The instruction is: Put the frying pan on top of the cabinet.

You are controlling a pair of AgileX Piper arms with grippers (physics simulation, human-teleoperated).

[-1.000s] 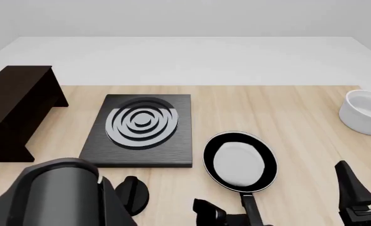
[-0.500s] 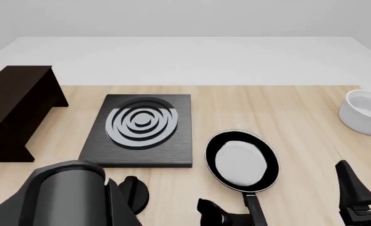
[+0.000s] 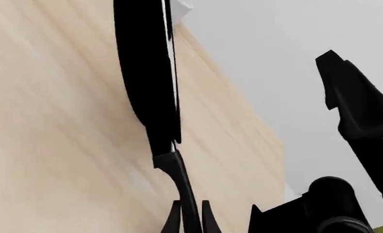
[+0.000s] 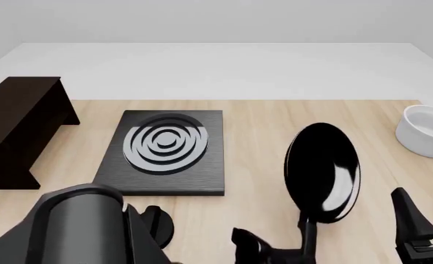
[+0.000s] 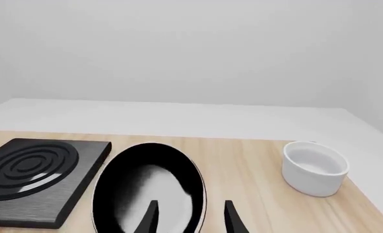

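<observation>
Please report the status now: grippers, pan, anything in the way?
Grippers: left gripper shut on frying pan handle; right gripper open, empty. Frying pan tilted steeply, not yet on cabinet. Ringed black slab lies between them.

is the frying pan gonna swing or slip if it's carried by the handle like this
Probably stiff, but likely front-heavy: the frying pan hangs its wide bowl far beyond the thin handle held by the left gripper. Its glossy surface suggests it may twist or slip. The cabinet is far, so tipping seems plausible.
</observation>
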